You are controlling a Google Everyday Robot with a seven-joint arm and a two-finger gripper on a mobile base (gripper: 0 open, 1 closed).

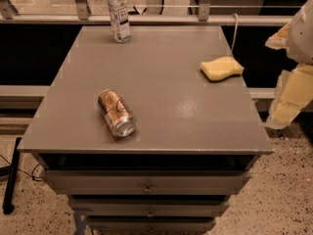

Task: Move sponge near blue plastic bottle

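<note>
While you are looking down on the grey counter [161,106], the sponge [221,68] is lying flat near its right edge, toward the back, with its long side running roughly left to right. It is sitting well apart from the blue plastic bottle [119,14], which is standing upright at the back edge, left of centre, with its white cap on and its white label facing you. A golden-brown can [116,112] is lying on its side toward the front left, its silver end pointing toward the near edge. The can is touching neither the sponge nor the bottle. Your tool [292,96] is hanging beyond the counter's right side, past the edge and above the speckled floor [288,195]. It is sitting near the sponge but apart from it. The tool is partly running off the right border of the view, so you cannot tell whether it is standing apart or together. Below the counter, drawers [146,182] are showing, stacked one under another.
</note>
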